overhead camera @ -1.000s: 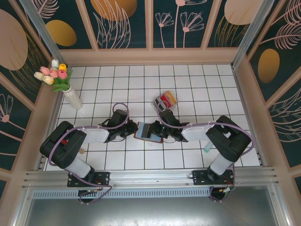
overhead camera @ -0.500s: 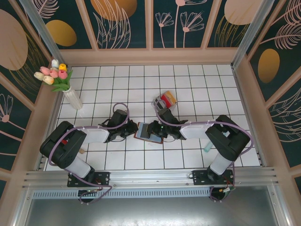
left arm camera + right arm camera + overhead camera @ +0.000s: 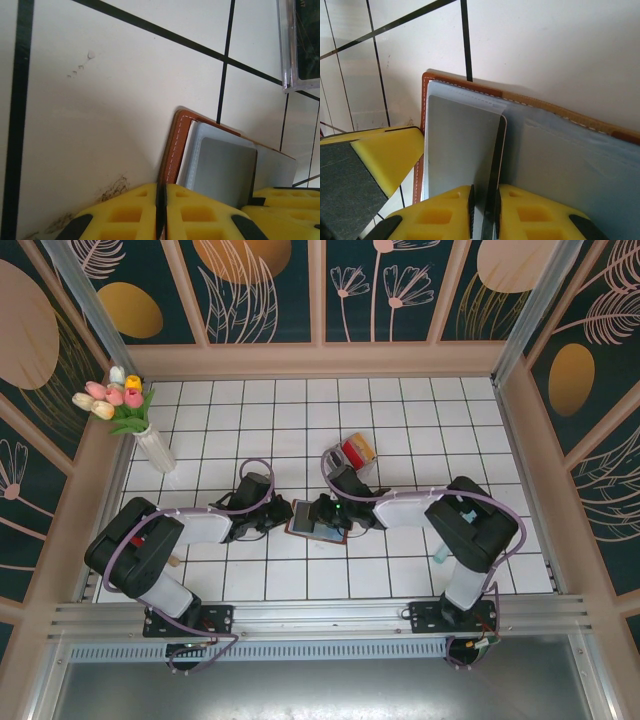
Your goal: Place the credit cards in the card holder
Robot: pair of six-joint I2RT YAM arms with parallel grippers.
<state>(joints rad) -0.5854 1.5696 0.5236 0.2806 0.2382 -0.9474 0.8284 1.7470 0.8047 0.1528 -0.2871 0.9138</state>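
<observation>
The brown card holder (image 3: 300,523) lies open on the white tiles between both arms, its grey plastic sleeves facing up (image 3: 560,160). My left gripper (image 3: 284,512) is shut on its stitched brown left edge (image 3: 177,145), the yellow fingertips (image 3: 161,210) pressed together on the leather. Over the holder's left half, my right gripper (image 3: 325,510) is partly closed on a thin credit card (image 3: 495,160), dark along its rim. That card lies flat in the left sleeve, its right edge at the right fingertips (image 3: 484,212). More coloured cards sit in the pale tray (image 3: 352,453) behind.
A white vase of tulips (image 3: 150,445) stands at the far left. The clear tray's corner (image 3: 295,45) shows beyond the wallet in the left wrist view. Low walls border the tiled floor. The left gripper's yellow finger (image 3: 385,150) lies close to the card's left.
My right gripper has shifted left, further over the open wallet, carrying the card with it. The left gripper and the wallet have stayed put.
</observation>
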